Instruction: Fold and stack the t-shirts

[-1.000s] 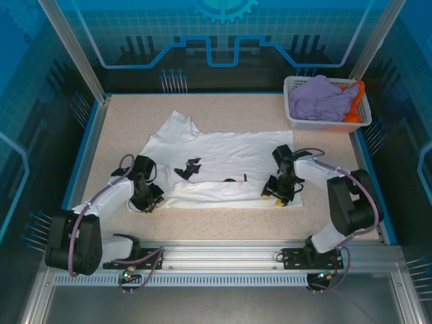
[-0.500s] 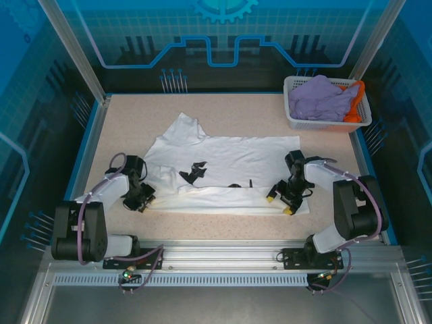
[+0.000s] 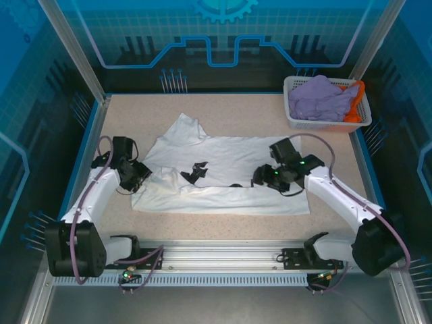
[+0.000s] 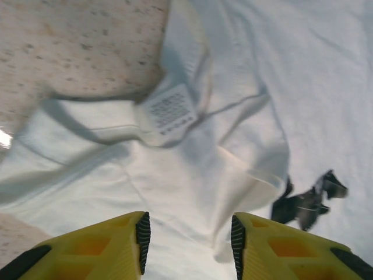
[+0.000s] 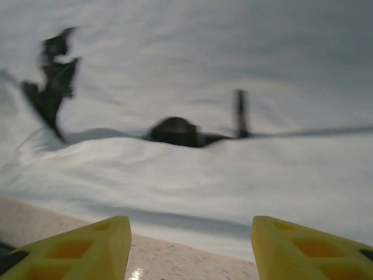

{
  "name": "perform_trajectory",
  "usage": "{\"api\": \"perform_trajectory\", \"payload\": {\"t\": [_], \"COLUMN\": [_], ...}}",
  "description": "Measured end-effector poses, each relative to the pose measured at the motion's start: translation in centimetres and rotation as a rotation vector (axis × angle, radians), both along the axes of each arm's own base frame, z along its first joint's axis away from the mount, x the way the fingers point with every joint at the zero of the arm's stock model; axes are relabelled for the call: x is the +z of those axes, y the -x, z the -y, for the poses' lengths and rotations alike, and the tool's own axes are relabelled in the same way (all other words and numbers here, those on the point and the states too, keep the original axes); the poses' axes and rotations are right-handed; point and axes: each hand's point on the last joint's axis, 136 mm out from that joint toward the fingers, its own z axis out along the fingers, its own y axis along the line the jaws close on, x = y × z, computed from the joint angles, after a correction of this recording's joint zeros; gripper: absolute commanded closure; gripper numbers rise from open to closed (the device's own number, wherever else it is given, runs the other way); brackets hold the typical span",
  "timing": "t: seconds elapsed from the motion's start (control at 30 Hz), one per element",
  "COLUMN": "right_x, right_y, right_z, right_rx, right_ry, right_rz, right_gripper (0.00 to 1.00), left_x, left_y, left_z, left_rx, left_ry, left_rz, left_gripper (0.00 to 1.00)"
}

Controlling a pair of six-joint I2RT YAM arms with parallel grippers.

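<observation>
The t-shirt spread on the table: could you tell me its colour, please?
The t-shirt is white with small black marks; top external view shows it best.

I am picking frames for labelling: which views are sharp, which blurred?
Top view: sharp, evenly lit, white shirt clear. Left wrist view: slightly soft, label unreadable. Right wrist view: heavily blurred, black marks smeared, glare on table.

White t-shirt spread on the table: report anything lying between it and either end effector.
Nothing visible stands in the way. The left end effector and the right end effector both hang open over the white printed cloth t-shirt. The white plastic lattice basket sits off at the far right corner.
</observation>
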Motion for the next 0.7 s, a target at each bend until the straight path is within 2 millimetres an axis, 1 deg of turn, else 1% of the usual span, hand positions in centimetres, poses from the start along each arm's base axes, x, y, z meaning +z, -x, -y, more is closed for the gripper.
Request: {"api": "perform_trajectory", "payload": {"t": [0.07,0.13,0.2,0.27,0.3,0.37,0.43,0.5,0.57,0.7], "right_x": [0.9,1.1,0.6,-0.5,-1.1,-2.3,-3.5,-4.3,-5.0,-5.9], "right_y": [-1.5,-2.5,-2.5,-1.9,-1.5,-0.7,-0.2,-0.2,-0.2,-1.0], "right_z": [-4.5,-9.7,-14.0,-17.1,-18.7,-20.8,-22.7,-24.0,-24.8,-25.9], "right_rx": [0.125,0.265,0.385,0.482,0.535,0.609,0.667,0.697,0.717,0.724], "right_ry": [0.007,0.004,0.007,0.02,0.03,0.053,0.082,0.108,0.133,0.186], "right_rz": [0.038,0.073,0.091,0.095,0.097,0.093,0.091,0.095,0.096,0.096], "right_gripper": [0.5,0.52,0.54,0.54,0.54,0.52,0.48,0.46,0.46,0.46], "left_x": [-0.8,-2.1,-2.9,-3.4,-3.5,-3.6,-3.6,-3.5,-3.5,-4.7], "left_y": [-0.7,-1.4,-2.3,-3.1,-3.4,-4.1,-4.7,-5.3,-6.0,-6.8], "left_z": [1.0,2.0,2.7,3.1,3.2,3.1,2.4,1.8,1.5,2.1], "left_rx": [-0.016,-0.03,-0.034,-0.033,-0.031,-0.006,0.05,0.097,0.125,0.133], "left_ry": [0.059,0.125,0.172,0.207,0.221,0.247,0.271,0.293,0.317,0.372], "left_rz": [-0.016,-0.061,-0.085,-0.093,-0.093,-0.087,-0.077,-0.059,-0.045,-0.063], "left_gripper": [0.58,0.58,0.57,0.59,0.62,0.63,0.62,0.62,0.62,0.59]}}
